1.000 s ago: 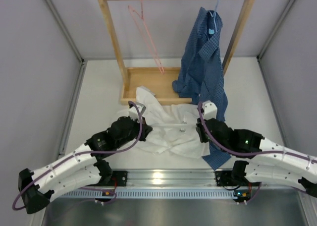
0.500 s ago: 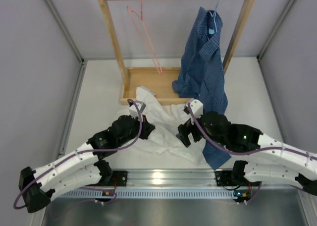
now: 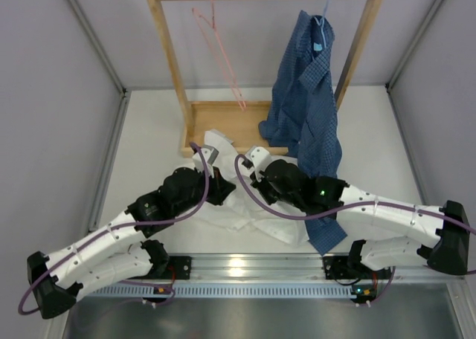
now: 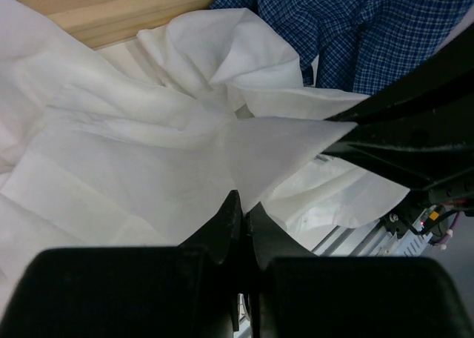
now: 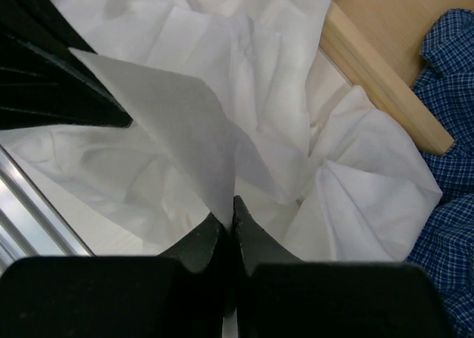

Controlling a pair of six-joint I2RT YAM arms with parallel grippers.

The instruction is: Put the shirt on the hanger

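**A:** Start at the left. What is the left gripper [image 3: 223, 190] doing?

**B:** Its jaws are closed on a fold of the shirt [image 3: 277, 226]. In the left wrist view the two black fingertips [image 4: 231, 210] meet, and a flat sheet of white cloth rises out from between them.

**A:** And the hanger?

**B:** The pink wire hanger [image 3: 223, 60] hangs bare by its hook from the top rail of the wooden rack [image 3: 167, 56], above and behind the shirt and well apart from it.

**A:** How does the shirt look?

**B:** It is plain white, thin and much creased. It lies in a rumpled heap on the table [image 3: 149, 131] between the two arms, and its far edge touches the rack's wooden base. One flap is lifted clear of the heap and drawn smooth and taut, so it looks like a pale triangle.

**A:** What is at the other end of that flap?

**B:** The right gripper [image 3: 249, 181], just beside the left one. Its jaws are closed on the cloth too, with the sheet coming straight out of the pinched tips in the right wrist view.

**A:** Farther right?

**B:** A dark blue checked shirt [image 3: 305, 101] hangs from a light blue hanger [image 3: 321, 23] on the same rail. Its hem trails onto the table beside the white cloth.
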